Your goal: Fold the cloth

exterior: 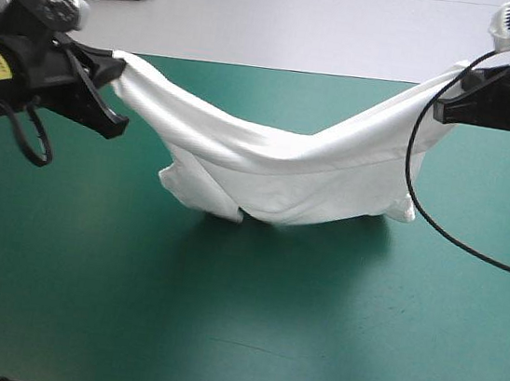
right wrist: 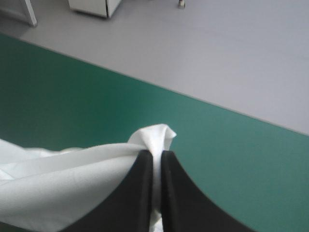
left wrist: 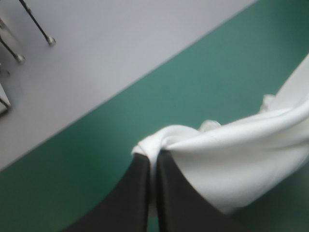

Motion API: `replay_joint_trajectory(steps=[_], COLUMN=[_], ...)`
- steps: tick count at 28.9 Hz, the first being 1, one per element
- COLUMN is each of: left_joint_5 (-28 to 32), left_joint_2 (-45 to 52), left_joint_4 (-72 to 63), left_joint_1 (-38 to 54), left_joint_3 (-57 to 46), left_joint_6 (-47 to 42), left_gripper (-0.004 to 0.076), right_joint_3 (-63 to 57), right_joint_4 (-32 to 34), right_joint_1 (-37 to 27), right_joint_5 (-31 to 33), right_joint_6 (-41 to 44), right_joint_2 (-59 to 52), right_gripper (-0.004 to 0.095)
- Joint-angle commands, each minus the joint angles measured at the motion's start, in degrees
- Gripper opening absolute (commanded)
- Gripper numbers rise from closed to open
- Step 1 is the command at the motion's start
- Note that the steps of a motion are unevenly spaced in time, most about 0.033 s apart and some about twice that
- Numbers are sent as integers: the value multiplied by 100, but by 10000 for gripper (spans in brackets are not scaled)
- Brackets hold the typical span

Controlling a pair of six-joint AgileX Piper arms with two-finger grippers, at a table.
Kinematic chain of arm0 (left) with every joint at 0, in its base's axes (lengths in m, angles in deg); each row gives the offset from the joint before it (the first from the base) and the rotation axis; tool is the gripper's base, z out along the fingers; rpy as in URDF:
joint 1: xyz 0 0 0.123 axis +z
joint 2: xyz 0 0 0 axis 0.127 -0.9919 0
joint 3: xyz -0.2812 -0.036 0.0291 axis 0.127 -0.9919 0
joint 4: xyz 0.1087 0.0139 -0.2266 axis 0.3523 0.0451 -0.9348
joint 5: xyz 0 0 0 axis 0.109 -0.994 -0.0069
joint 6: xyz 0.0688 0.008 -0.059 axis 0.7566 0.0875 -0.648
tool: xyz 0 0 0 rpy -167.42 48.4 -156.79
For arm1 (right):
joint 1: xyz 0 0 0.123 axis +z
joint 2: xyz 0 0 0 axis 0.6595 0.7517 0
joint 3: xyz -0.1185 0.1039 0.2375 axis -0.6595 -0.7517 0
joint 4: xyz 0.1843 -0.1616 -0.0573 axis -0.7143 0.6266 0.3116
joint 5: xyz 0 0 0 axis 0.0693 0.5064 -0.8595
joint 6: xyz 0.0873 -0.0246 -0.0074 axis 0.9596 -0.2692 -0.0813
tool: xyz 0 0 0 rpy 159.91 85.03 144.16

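The white T-shirt (exterior: 276, 170) hangs between both arms above the teal-green table (exterior: 219, 317), sagging in the middle, with its lower part clear of the cover. My left gripper (exterior: 119, 67) is shut on one end of the T-shirt (left wrist: 231, 159), which bunches at the fingertips of that gripper (left wrist: 153, 155). At the far right, my right gripper (exterior: 443, 103) is shut on the other end. In the right wrist view a knot of T-shirt (right wrist: 72, 183) pokes out past the right gripper (right wrist: 157, 154).
The table's far edge (exterior: 280, 69) runs just behind the lifted T-shirt, with grey floor beyond it. Bare teal-green cover stretches from the T-shirt to the near edge.
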Motion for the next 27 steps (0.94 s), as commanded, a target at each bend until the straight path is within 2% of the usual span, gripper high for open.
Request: replay_joint_trajectory(steps=[1,2,6,19,23,27], left_joint_5=[268,367,373,143,223,198], left_joint_2=[160,160,196,827,725,342], left_joint_4=[-144,-233,-647,-1174,-994,-839], left_joint_1=[-21,-21,-21,-21,-21,-21], left_joint_3=[897,1308,1833,2005,1971,1768], left_joint_6=[13,45,168,62,62,62], left_gripper=[-22,-22,-22,-22,-22,-22], right_joint_3=[764,1077,1588,1733,1723,1579], right_joint_4=[-241,-375,-554,-1493,-1434,-1008], right_joint_1=[-7,-7,-7,-7,-7,-7], right_joint_5=[-536,-622,-686,-715,-715,-660], right_joint_6=[19,19,-46,-106,-106,-106], right_joint_2=[-307,-361,-547,-1178,-1119,-851], right_gripper=[-13,-13,-13,-12,-12,-13])
